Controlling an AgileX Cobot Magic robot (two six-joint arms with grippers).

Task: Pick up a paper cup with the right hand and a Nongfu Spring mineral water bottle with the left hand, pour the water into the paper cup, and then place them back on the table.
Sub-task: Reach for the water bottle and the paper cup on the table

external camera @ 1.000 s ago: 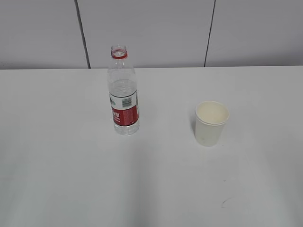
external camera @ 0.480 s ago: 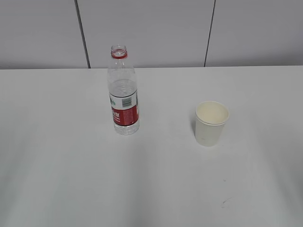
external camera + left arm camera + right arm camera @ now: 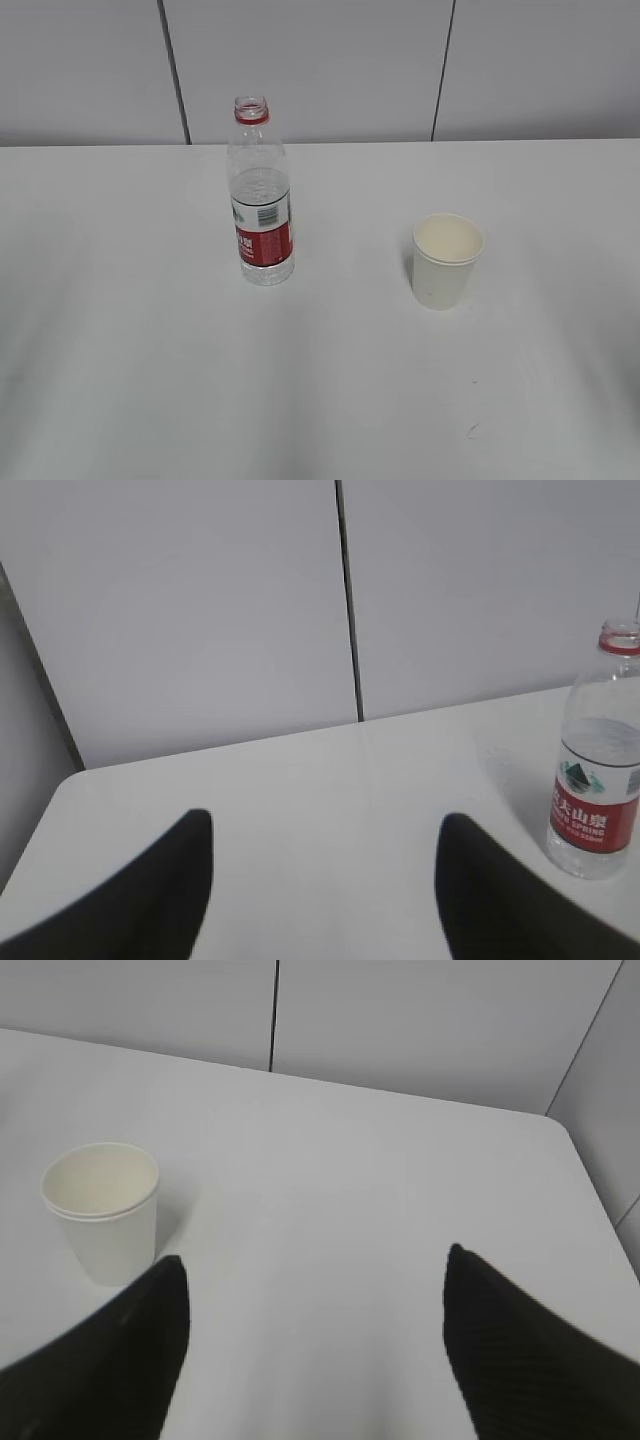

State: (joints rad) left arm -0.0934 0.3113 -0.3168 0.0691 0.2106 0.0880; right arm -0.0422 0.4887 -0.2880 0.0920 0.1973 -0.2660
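Note:
The Nongfu Spring bottle (image 3: 262, 210) stands upright on the white table (image 3: 150, 350), left of centre, with no cap on its red neck ring and water inside. The cream paper cup (image 3: 446, 260) stands upright to its right, and looks empty. Neither gripper shows in the exterior view. In the left wrist view my left gripper (image 3: 325, 825) is open and empty, with the bottle (image 3: 600, 770) ahead at the far right. In the right wrist view my right gripper (image 3: 316, 1260) is open and empty, with the cup (image 3: 104, 1210) ahead at the left.
Grey wall panels with dark seams stand behind the table. The table's rounded back corners show in the left wrist view (image 3: 70, 780) and the right wrist view (image 3: 560, 1125). A small dark mark (image 3: 472, 430) lies on the table near the front right.
The bottle and cup have not moved. The faint shadows on the table's near part have shifted a little.

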